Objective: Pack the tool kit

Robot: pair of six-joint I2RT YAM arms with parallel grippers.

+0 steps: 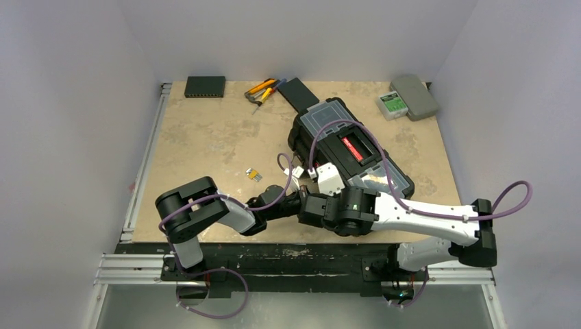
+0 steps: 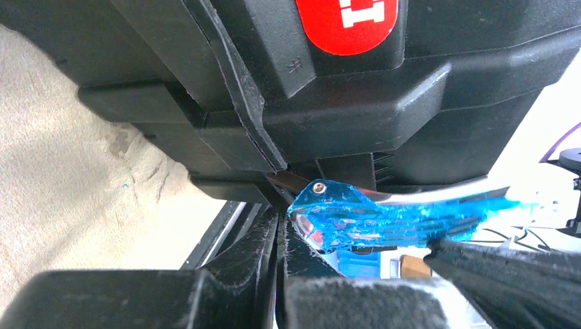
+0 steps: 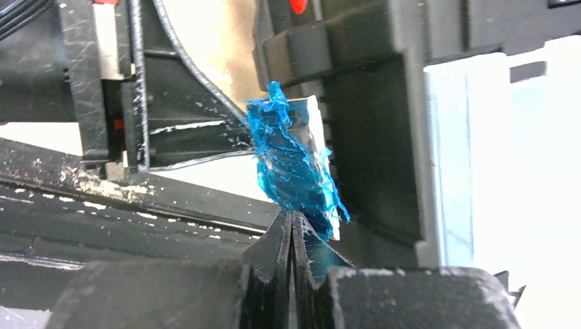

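Work at the toolbox point(image 2: 411, 103) front
The left gripper point(image 2: 277, 240) and the right gripper point(image 3: 291, 233) are clenched. The blue-covered thing point(image 2: 384, 216) lies just ahead of their tips; pinched or not, I cannot tell.

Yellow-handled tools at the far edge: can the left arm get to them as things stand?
Probably yes, at a long stretch. The left fingers are shut by the blue-covered thing in front of the toolbox, but the table to its left lies open up to the tools.
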